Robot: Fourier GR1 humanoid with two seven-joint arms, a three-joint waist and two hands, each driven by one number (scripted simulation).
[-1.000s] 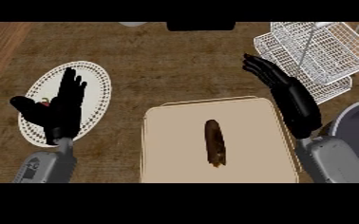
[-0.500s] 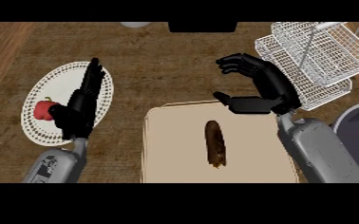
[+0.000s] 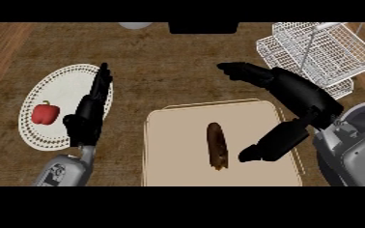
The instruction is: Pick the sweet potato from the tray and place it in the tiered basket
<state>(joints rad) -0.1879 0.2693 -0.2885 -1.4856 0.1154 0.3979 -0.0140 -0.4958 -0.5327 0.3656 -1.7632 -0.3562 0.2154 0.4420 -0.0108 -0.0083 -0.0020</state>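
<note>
Where tray [image 3: 171,145] holds it, sweet potato [image 3: 217,145], long axis near-to-far

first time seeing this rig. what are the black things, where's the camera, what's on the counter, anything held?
There is one picture, taken from the humanoid robot's head and looking steeply down at a wooden counter. The black shapes are its two hands. The right hand is spread open above the tan tray, with its thumb near the sweet potato that lies on the tray, not touching it. The left hand, fingers straight, is over the right edge of a white plate holding a red pepper. The white wire tiered basket stands at the upper right. Nothing is held.
</note>
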